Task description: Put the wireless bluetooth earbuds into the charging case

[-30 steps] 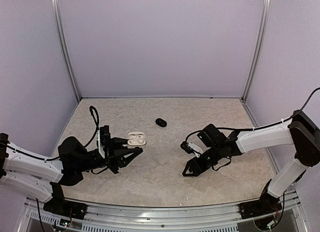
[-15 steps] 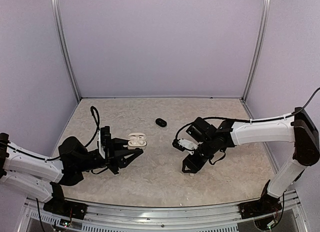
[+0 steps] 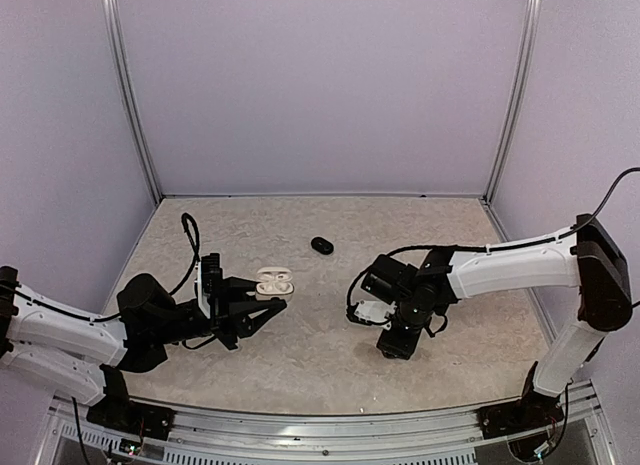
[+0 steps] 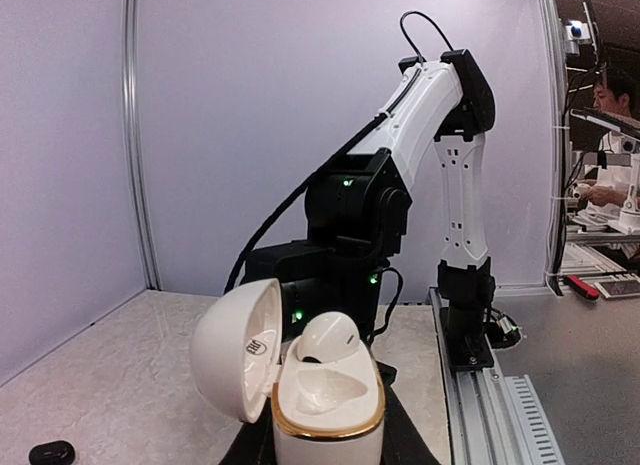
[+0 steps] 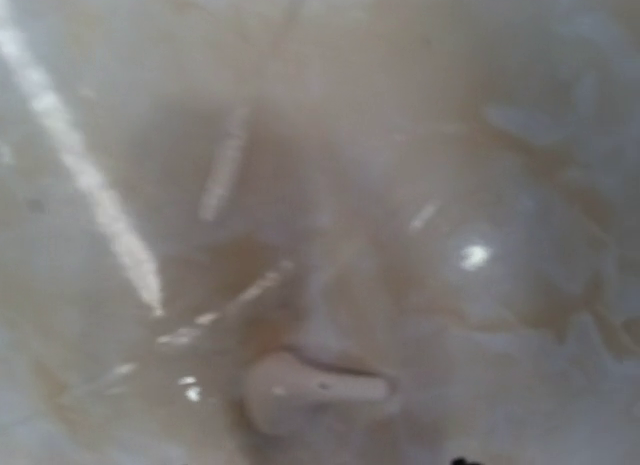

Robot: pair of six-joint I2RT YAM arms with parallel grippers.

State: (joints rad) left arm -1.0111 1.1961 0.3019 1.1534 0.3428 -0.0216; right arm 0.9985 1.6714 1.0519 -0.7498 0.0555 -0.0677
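My left gripper (image 3: 268, 297) is shut on the base of the open white charging case (image 3: 272, 281) and holds it above the table. In the left wrist view the case (image 4: 327, 410) has a gold rim, its lid hangs open to the left, and one white earbud (image 4: 328, 340) sits in the far socket; the near socket is bare. My right gripper (image 3: 392, 345) points straight down at the table. Its wrist view is blurred and shows a second white earbud (image 5: 312, 390) lying on the table just below; no fingers show there. The black earbuds are out of view.
A closed black oval case (image 3: 321, 245) lies at the back middle of the table, also in the left wrist view (image 4: 50, 452). The right arm (image 4: 400, 165) stands opposite the white case. Walls enclose three sides; a rail (image 3: 320, 425) runs along the near edge.
My right arm has moved slightly and turned its gripper down onto the table. My left arm and the white case have not moved.
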